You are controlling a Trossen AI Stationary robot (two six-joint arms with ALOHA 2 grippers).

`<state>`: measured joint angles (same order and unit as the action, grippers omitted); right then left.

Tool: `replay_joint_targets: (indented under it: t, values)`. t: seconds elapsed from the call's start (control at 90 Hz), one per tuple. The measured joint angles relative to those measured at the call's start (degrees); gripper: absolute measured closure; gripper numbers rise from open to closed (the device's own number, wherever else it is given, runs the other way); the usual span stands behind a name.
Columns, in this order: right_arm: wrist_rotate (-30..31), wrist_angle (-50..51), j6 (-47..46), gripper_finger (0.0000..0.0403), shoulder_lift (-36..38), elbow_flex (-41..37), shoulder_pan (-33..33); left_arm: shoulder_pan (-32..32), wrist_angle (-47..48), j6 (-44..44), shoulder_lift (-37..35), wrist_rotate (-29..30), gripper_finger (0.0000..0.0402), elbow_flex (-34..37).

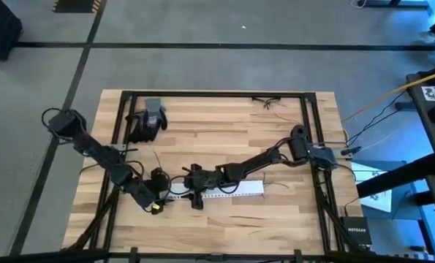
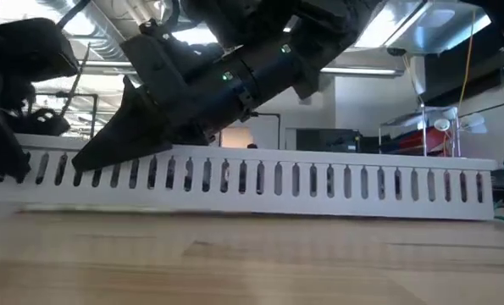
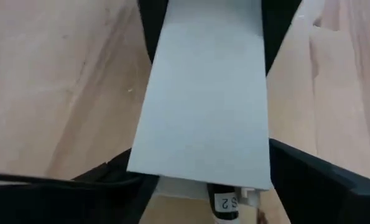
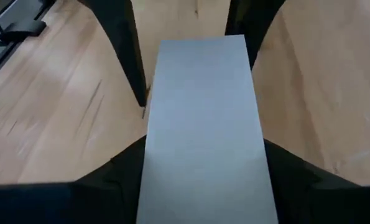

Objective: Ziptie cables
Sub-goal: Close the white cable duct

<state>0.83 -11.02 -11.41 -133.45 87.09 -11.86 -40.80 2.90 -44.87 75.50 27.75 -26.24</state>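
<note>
Wood table [image 2: 252,263] fills the low-view foreground; right behind it the white slotted strip [image 2: 260,182] lies lengthwise on the tabletop, slots facing the camera. Cables: thin dark strands [image 1: 157,162] lie on the wood near the strip's left end, and a few more loose strands [image 1: 270,102] lie at the far edge, well apart from the arms. Not bundled.

Left gripper [image 1: 159,196] is at the strip's left end, fingers [image 3: 309,180] straddling the strip [image 3: 203,93], one on each side; whether they are actually pinching it can't be told. Right gripper [image 1: 195,191] is just beside it, further along the strip, fingers [image 4: 119,37] likewise spread either side of the white strip [image 4: 200,118]; contact unclear there too.

Grey-and-black glove [image 1: 148,120] lies near the table's far left corner, apart from everything.
</note>
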Motion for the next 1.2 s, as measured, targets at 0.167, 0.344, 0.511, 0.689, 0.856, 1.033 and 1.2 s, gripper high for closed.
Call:
replay_joint_targets:
  t: [0.167, 0.344, 0.511, 0.689, 0.856, 1.033, 1.2]
  values:
    - [-1.15, 0.25, 0.01, 0.0175, -0.07, -0.28, 0.0, 0.31, 9.16, -1.15, -3.41, 0.43, 0.011, -3.65]
    - [-1.08, 0.45, -0.19, 0.0175, -0.07, -0.33, 0.02, 1.08, 12.25, -1.73, -3.86, -1.02, 0.011, -3.88]
    - [-1.42, 0.29, -0.24, 0.0175, -0.07, -0.37, 0.0, 2.5, 12.11, -0.67, -6.56, 2.58, 0.011, -5.73]
    - [-1.62, 0.13, -0.14, 0.0175, -0.07, -0.37, -0.02, 4.45, 12.24, -0.42, -6.42, 4.26, 0.011, -5.33]
    - [-1.92, 0.23, 1.13, 0.0175, -0.07, -0.39, -0.1, 4.3, 11.63, -6.89, -2.81, -0.79, 0.011, -2.26]
    - [-1.98, 0.54, 2.21, 0.0175, -0.09, -0.39, -0.17, 2.6, 13.34, -11.55, -1.49, -3.0, 0.011, -1.68]
    - [-2.02, 0.59, 1.97, 0.0175, -0.09, -0.42, -0.15, 2.32, 16.81, -9.33, -5.64, -4.98, 0.011, -3.15]
